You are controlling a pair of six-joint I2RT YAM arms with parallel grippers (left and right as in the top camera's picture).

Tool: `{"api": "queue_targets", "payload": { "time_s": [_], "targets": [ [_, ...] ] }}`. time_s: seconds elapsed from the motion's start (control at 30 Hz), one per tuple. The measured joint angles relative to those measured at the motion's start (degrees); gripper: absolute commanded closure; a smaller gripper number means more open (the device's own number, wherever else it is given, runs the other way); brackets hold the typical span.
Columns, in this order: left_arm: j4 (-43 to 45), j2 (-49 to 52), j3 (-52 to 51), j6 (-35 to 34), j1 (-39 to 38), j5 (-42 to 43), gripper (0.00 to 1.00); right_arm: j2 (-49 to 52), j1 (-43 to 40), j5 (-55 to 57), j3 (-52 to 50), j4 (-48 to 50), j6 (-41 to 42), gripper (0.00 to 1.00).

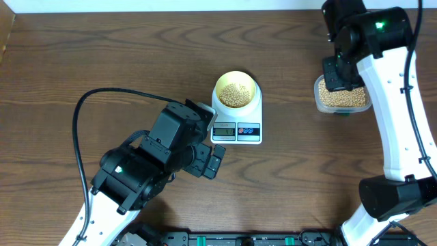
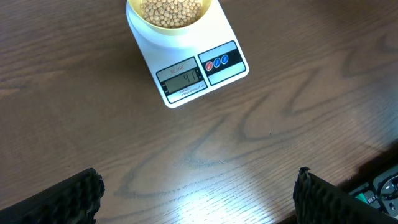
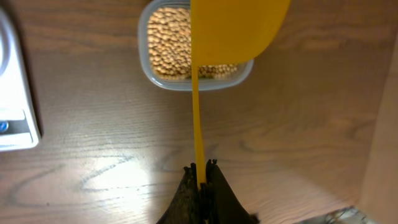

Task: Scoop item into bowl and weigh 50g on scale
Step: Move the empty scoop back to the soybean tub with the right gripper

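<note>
Yellow plastic spoon (image 3: 236,28) clamped in the right gripper (image 3: 200,169), over the clear tub (image 3: 168,84) of beige beans (image 3: 165,43); left gripper (image 2: 199,199) agape, white scale (image 2: 186,68) and cream bowl (image 2: 171,22) ahead; wooden table (image 1: 102,55).

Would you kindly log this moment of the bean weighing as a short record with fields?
bowl: sits on the scale, holding beans
scale display: looks like 41, hard to be sure
tub: right of the scale, more beans inside
right gripper: shut on the handle of the yellow spoon, scoop end over the tub
left gripper: open, empty, over bare table in front of the scale
</note>
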Motion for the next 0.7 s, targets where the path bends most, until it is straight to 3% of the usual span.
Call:
{"api": "queue_targets", "payload": {
  "time_s": [0.7],
  "targets": [
    [0.0, 0.1, 0.0, 0.0, 0.0, 0.0, 0.00, 0.0, -4.5, -2.6, -19.8, 6.7, 11.1, 0.99]
  ]
}}
